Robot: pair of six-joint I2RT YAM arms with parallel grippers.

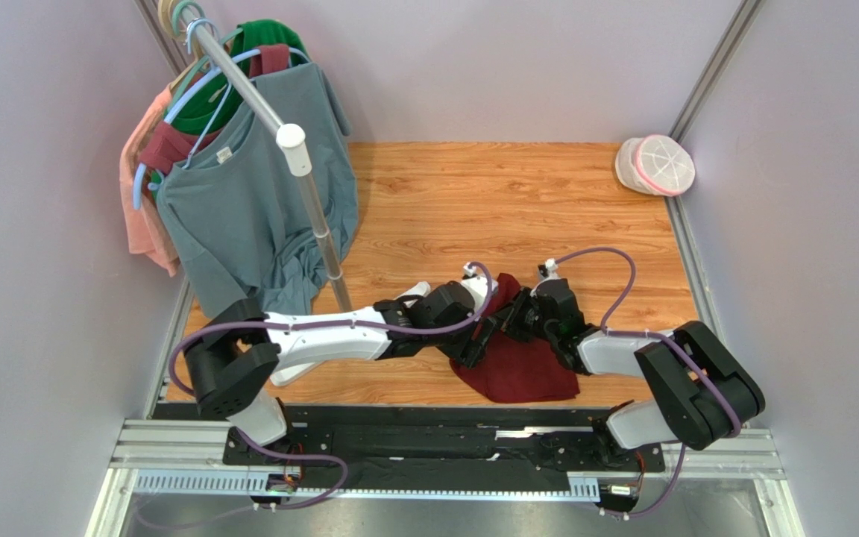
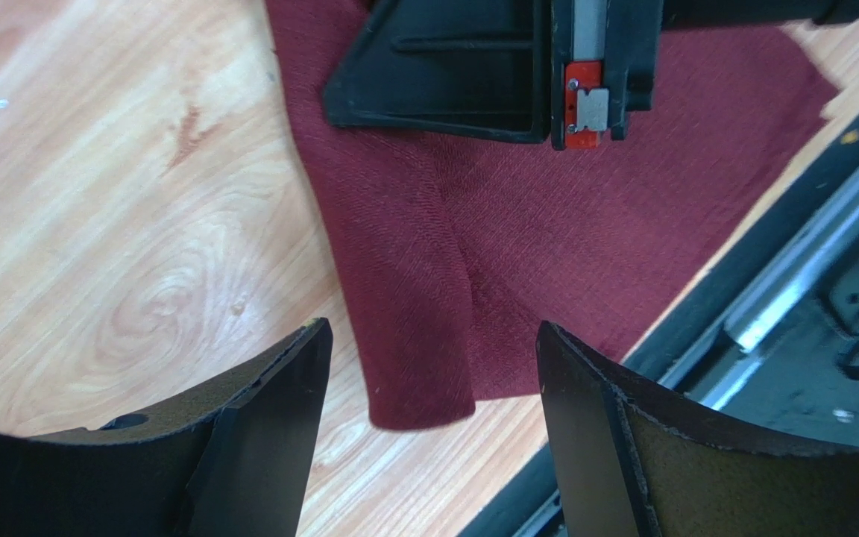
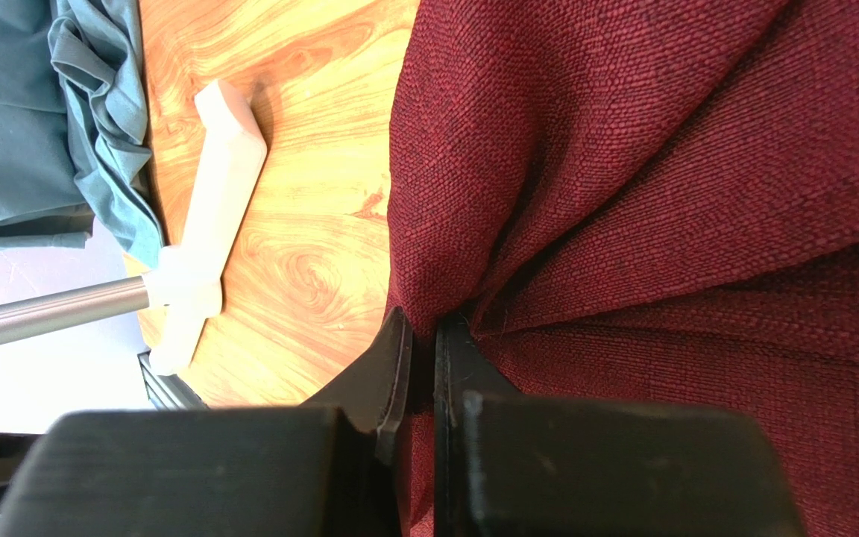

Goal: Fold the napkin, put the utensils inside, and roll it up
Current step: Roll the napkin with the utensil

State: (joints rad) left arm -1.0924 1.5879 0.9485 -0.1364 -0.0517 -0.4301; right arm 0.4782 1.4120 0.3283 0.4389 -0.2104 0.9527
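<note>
I am pinching a bunched fold of the napkin [image 3: 647,168] tight between my right fingers [image 3: 397,364], with the cloth fanning out beyond their tips. My left fingers [image 2: 277,392] are hanging spread wide, gripping nothing, and the napkin's corner is lying on the desk [image 2: 120,224] between them.
</note>
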